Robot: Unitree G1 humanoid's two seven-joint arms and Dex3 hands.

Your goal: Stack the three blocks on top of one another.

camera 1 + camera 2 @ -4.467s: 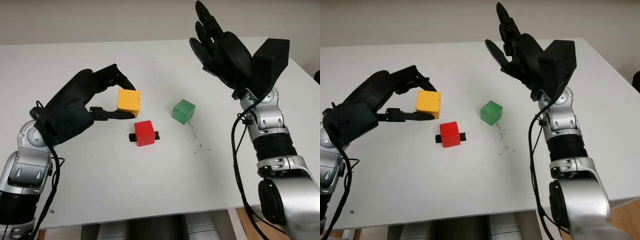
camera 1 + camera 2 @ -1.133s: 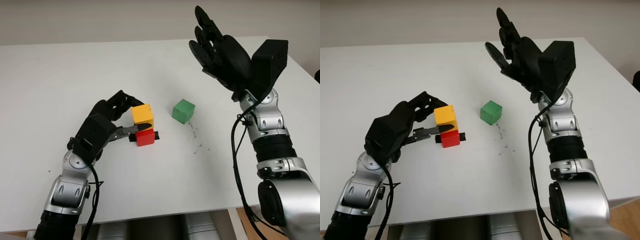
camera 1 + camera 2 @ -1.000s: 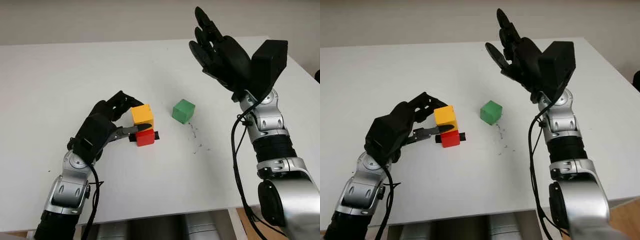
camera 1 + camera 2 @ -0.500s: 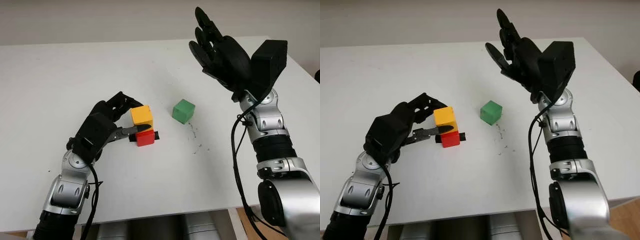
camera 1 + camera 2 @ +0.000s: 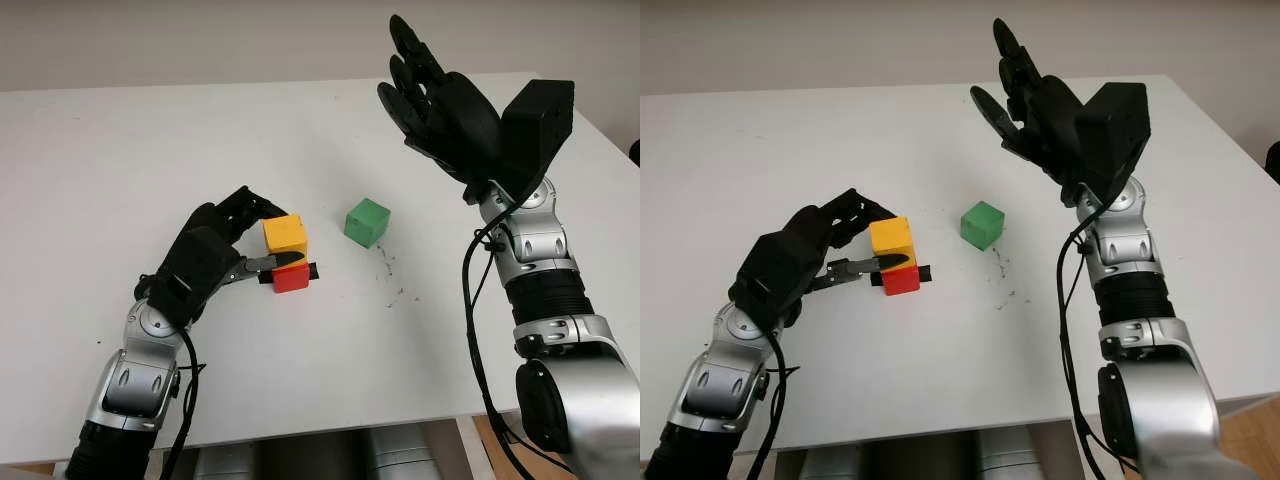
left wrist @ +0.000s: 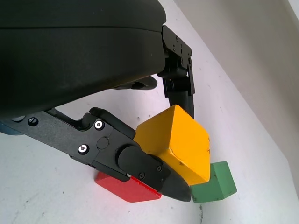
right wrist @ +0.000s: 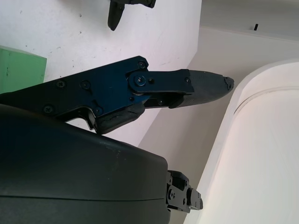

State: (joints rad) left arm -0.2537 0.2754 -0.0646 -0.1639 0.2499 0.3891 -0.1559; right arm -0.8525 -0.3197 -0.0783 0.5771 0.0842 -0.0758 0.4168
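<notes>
A yellow block (image 5: 286, 235) sits on top of a red block (image 5: 292, 279) near the middle of the white table (image 5: 120, 150). My left hand (image 5: 262, 232) is shut on the yellow block, thumb at its near side and fingers at its far side. In the left wrist view the yellow block (image 6: 175, 142) sits between the fingers, over the red block (image 6: 126, 187). A green block (image 5: 367, 222) stands alone on the table to the right of the stack. My right hand (image 5: 435, 95) is open, raised high above the table's right rear part.
A black strip (image 5: 313, 271) lies under the red block, sticking out at its right. Small dark specks (image 5: 390, 275) mark the table right of the stack. The table's front edge (image 5: 300, 425) runs close to my body.
The left hand carried the yellow block rightward and down onto the red block, and in the last second lowered it slightly. The right hand has stayed raised.
</notes>
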